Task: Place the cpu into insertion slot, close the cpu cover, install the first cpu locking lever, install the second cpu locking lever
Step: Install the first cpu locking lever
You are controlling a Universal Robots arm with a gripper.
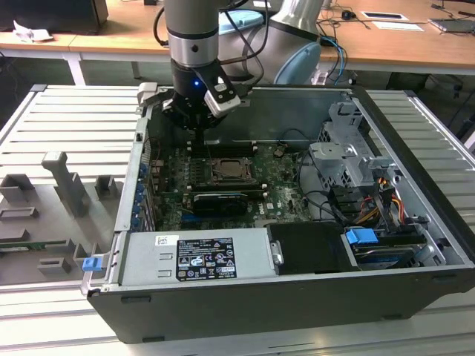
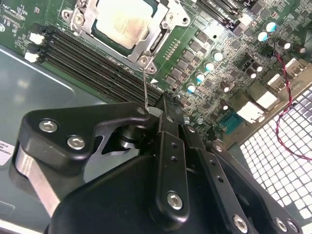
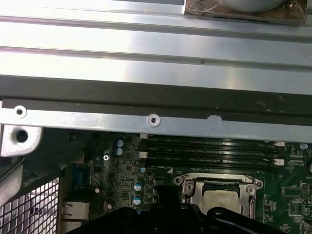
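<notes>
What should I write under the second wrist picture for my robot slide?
The gripper hovers beside the memory slots, close to the cpu sitting under its silver cpu cover.

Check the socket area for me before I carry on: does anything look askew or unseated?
One oddity: in the second wrist view a thin locking lever stands up from the cpu cover's corner, unlatched. The cpu lies flat under the cover.
</notes>
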